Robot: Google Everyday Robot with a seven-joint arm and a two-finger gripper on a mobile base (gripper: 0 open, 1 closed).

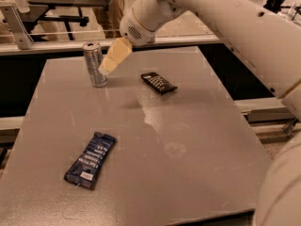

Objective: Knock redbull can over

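Observation:
The redbull can (pixel 94 64) stands upright near the far left of the grey table (pixel 197 173). It is slim and silver with a pull-tab top. My gripper (pixel 109 66) hangs from the white arm (pixel 221 13) that reaches in from the upper right. Its pale tips are right beside the can's right side, at about the height of its top. I cannot tell whether they touch it.
A dark snack wrapper (pixel 159 83) lies to the right of the can. A blue snack wrapper (pixel 90 159) lies at the near left. A metal rail (pixel 56 46) and a black gap run behind the table's far edge.

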